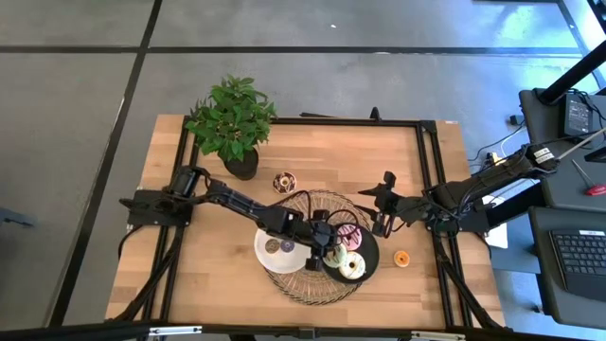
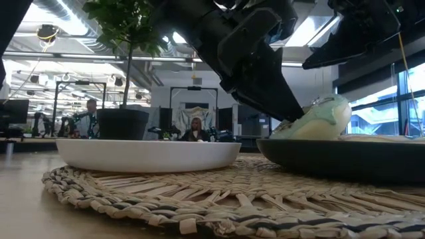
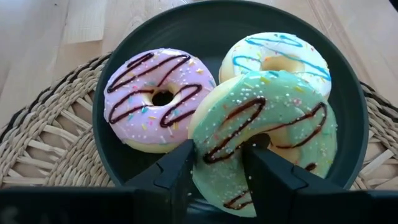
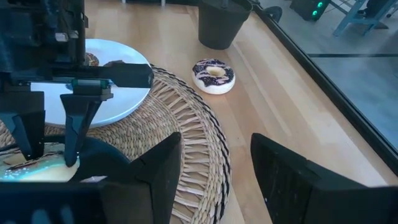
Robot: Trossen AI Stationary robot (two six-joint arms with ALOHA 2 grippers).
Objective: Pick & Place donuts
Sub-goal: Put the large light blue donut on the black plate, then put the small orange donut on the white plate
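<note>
I see the left gripper [image 3: 217,171] pinching the green donut [image 3: 267,134] on the black plate [image 3: 124,155]; the right gripper [image 4: 214,171] is spread beside it.

One camera is looking straight down on the whole desk [image 1: 398,161]; another is peering level across the woven mat [image 2: 199,192]; wrist cameras are sitting close, sharing the black plate [image 3: 124,81].

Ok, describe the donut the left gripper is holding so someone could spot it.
On the woven mat, find the black plate holding three donuts. The left gripper pinches the green donut, tilted against the others. It alone has mint icing with chocolate drizzle.
</note>
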